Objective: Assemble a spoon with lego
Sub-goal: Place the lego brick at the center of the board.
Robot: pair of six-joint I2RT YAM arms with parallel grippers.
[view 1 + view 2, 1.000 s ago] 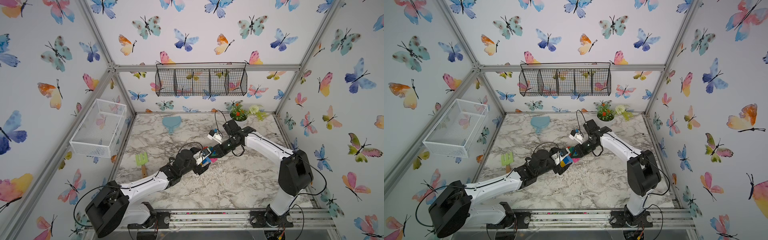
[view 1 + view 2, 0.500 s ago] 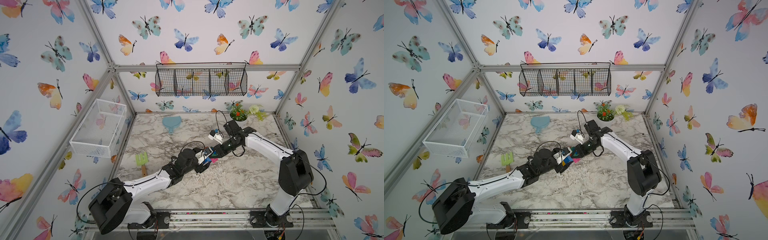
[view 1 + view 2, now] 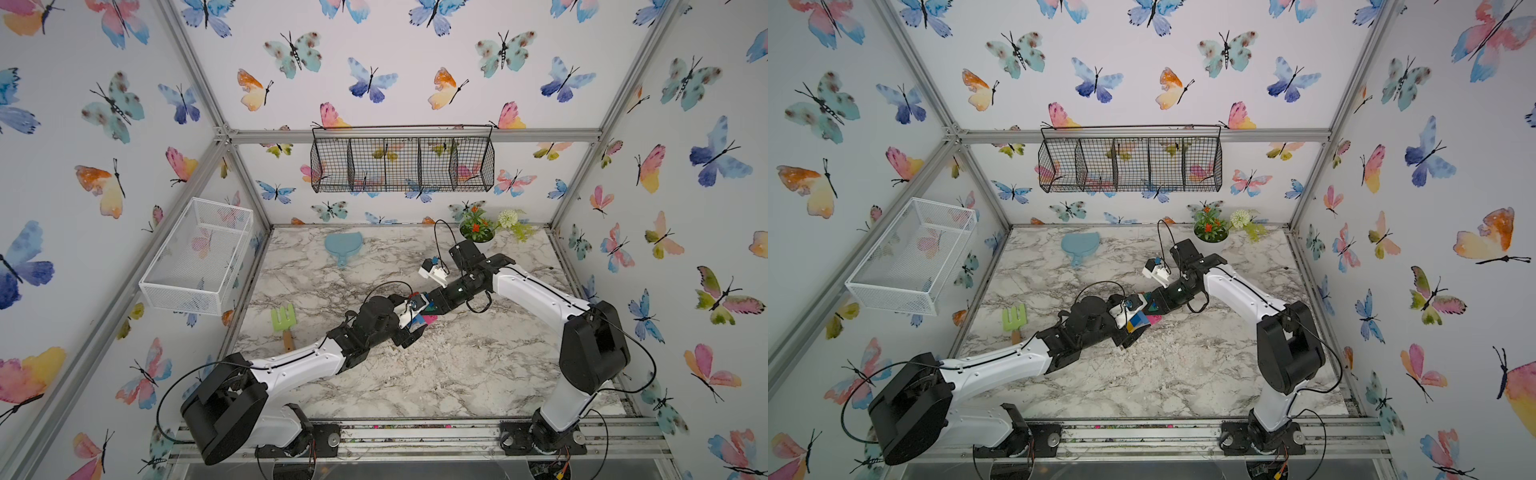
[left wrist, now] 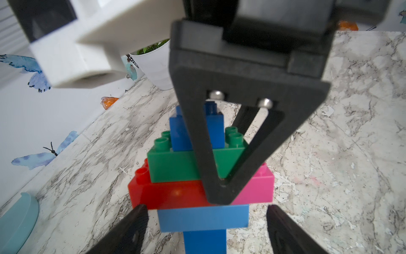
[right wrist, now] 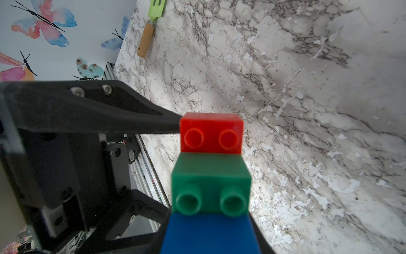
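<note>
Spoon [image 4: 202, 217] gripped by right fingers [image 4: 219, 191]; left fingers [image 4: 131, 224] apart.

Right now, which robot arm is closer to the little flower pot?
Right. The right arm bends just in front of the flower pot; the left arm ends at mid-table, well short of it.

We are in a robot lab cell.
We see an aluminium frame [image 3: 548, 136] around butterfly-papered walls [image 3: 415, 62], a marble-look tabletop [image 3: 457, 374], and a left arm [image 3: 299, 365] and right arm [image 3: 536, 295] bolted to a front rail [image 3: 415, 432].
</note>
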